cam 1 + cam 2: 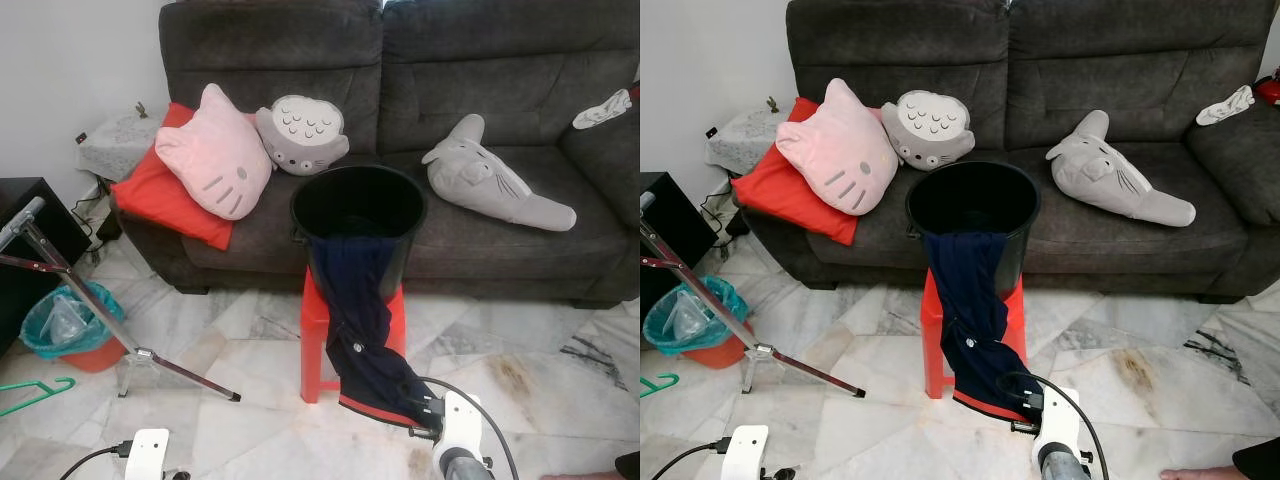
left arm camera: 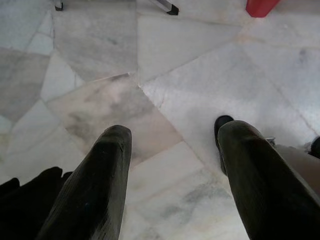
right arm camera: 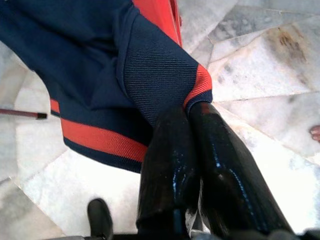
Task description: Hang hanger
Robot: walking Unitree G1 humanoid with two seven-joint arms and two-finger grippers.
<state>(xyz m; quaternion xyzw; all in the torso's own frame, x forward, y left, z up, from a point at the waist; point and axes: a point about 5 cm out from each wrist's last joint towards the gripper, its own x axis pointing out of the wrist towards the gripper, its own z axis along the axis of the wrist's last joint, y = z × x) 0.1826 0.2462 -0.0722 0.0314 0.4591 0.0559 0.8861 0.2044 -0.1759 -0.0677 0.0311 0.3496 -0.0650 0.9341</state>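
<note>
**Navy jacket pinched at cuff, hanger above floor**

Navy jacket [image 1: 362,320] trails from black bucket [image 1: 358,215] on red stool [image 1: 318,340]; right gripper [image 1: 425,410] at 5 o'clock holds its low end, likely to pull it free. Green hanger [image 1: 35,395] is above the marble floor [image 1: 540,390] at 8 o'clock, beside the drying-rack legs [image 1: 120,335], well apart from both arms.

Left wrist view: left gripper [image 2: 172,150] fingers apart, empty, idle over tiles.

Right wrist view: fingers [image 3: 167,165] together, clamped on the red-trimmed cuff [image 3: 197,87].
</note>
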